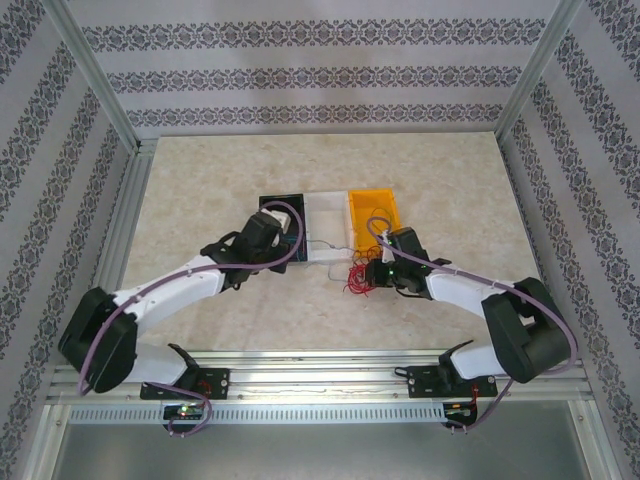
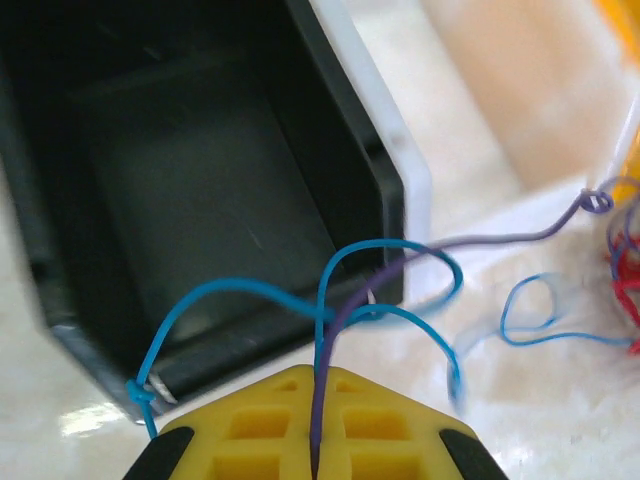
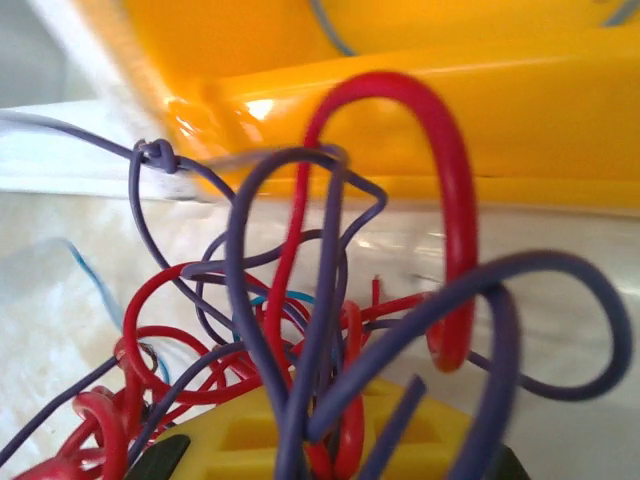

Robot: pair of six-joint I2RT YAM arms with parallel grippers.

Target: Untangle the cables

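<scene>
The cables are thin wires. My left gripper (image 2: 318, 378) is shut on a purple cable (image 2: 500, 238) and a blue cable (image 2: 250, 290), just in front of the black bin (image 2: 200, 180). The purple one stretches right to a small knot (image 2: 595, 201) near the red bunch (image 2: 625, 290). My right gripper (image 3: 335, 405) is shut on a tangle of red cables (image 3: 450, 200) and purple cables (image 3: 300, 260) beside the yellow bin (image 3: 420, 90). From above, the left gripper (image 1: 296, 244) and right gripper (image 1: 372, 274) flank the front of the white bin, with a thin cable (image 1: 330, 246) strung between them.
Three bins stand in a row at the table's middle: black bin (image 1: 272, 207), white bin (image 1: 325, 225), yellow bin (image 1: 372, 212). Another blue loop (image 2: 530, 310) lies on the table in front of the white bin's rim (image 2: 400, 150). Metal frame posts border the table.
</scene>
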